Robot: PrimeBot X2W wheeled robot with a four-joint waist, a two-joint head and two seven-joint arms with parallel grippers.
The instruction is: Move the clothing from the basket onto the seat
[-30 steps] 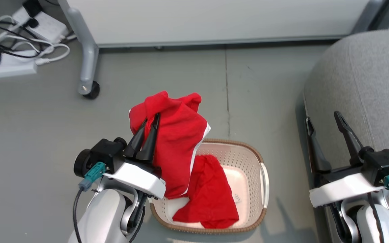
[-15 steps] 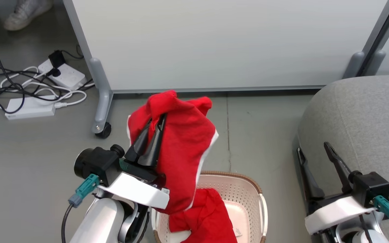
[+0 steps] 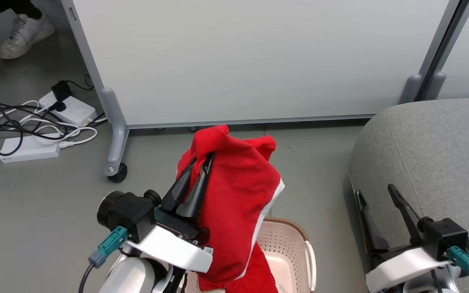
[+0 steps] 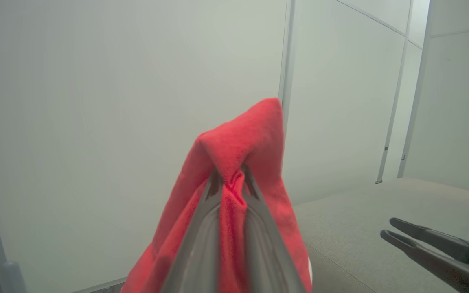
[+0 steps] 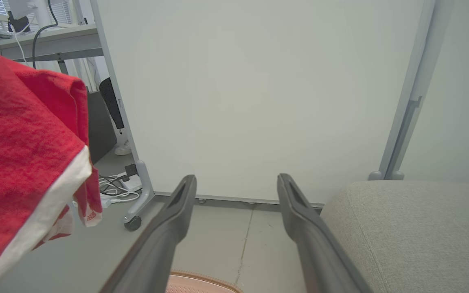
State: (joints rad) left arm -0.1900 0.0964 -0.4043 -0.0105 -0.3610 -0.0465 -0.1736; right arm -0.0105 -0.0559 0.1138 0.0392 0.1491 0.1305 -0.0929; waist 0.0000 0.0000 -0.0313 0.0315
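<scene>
My left hand [image 3: 202,159] is pinched shut on a fold of the red garment [image 3: 238,203], which hangs above the basket [image 3: 289,240] (white trim runs down one edge). My right hand [image 3: 375,191] is spread wide and empty, beside the grey seat [image 3: 434,154].

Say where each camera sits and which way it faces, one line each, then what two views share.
Head view: on the robot's head, facing forward and down at the floor, basket, seat and panel; left gripper shut on the red garment, right gripper open.
Left wrist view: on the left wrist, facing along its fingers, which pinch the red garment, toward the panel.
Right wrist view: on the right wrist, facing along its spread fingers toward the panel and seat.
Shared: both wrist views show the red garment, panel and seat.
</scene>
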